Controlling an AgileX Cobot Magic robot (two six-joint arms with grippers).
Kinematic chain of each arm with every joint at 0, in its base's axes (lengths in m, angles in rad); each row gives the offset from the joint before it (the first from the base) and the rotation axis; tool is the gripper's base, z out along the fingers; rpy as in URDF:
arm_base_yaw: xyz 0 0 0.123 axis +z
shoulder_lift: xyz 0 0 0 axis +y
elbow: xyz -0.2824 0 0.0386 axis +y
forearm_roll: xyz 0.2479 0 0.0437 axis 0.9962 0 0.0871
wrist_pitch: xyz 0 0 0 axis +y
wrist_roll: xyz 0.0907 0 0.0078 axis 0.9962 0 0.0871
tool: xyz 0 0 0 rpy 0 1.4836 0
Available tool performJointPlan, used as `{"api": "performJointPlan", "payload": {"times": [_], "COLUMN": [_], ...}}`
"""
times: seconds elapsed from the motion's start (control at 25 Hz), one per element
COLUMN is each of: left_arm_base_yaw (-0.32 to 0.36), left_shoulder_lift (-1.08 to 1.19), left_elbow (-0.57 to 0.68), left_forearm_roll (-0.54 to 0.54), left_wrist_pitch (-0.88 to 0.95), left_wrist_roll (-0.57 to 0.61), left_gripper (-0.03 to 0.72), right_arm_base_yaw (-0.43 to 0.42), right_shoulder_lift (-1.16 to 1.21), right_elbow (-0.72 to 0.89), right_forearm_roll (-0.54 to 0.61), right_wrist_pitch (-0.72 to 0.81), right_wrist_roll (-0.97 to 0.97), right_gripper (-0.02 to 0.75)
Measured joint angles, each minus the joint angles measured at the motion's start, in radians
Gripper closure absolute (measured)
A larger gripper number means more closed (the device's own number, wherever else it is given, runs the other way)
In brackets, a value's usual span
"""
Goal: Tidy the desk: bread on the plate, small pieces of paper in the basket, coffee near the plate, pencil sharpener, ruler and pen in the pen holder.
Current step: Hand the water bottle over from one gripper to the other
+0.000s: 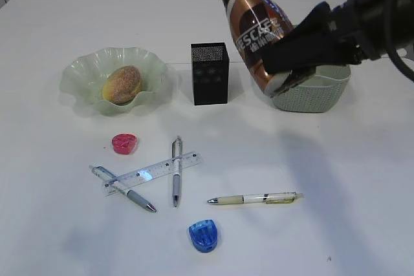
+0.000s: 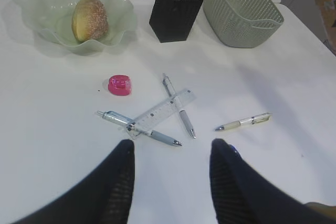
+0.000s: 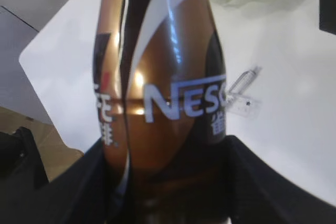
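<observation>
My right gripper (image 1: 279,69) is shut on the brown coffee (image 1: 249,24) bottle, holding it tilted in the air above the basket (image 1: 323,92); the bottle (image 3: 163,77) fills the right wrist view. The bread (image 1: 122,84) lies in the plate (image 1: 77,72) at the left. The black pen holder (image 1: 209,74) stands between plate and basket. The ruler (image 1: 152,172) lies across two pens (image 1: 176,171), with a third pen (image 1: 255,198) to the right. A pink pencil sharpener (image 1: 124,143) and a blue one (image 1: 203,235) sit nearby. My left gripper (image 2: 170,148) hovers open above the desk (image 2: 52,129). The small pieces of paper are out of view.
The basket's inside is partly hidden behind my right gripper and the bottle. In the left wrist view a sliver of the blue sharpener (image 2: 234,152) shows beside the right-hand finger.
</observation>
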Motion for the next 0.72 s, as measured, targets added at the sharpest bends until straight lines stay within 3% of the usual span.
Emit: {"api": "performJointPlan", "payload": {"times": [0.24,0.72], "left_arm_base_yaw": [0.0,0.0], "left_shoulder_lift": [0.0,0.0], "left_elbow": [0.0,0.0], "left_forearm_roll": [-0.004,-0.027], "left_wrist_pitch": [-0.002,-0.061], "left_wrist_roll": [0.0,0.0], "left_gripper": [0.358,0.358], "right_arm_base_yaw": [0.0,0.0], "right_shoulder_lift": [0.0,0.0], "right_elbow": [-0.078,-0.083], "right_forearm_roll": [0.073,0.146], "right_wrist_pitch": [0.057,0.096], "right_wrist_roll": [-0.034,-0.093], "right_gripper": [0.271,0.271]}}
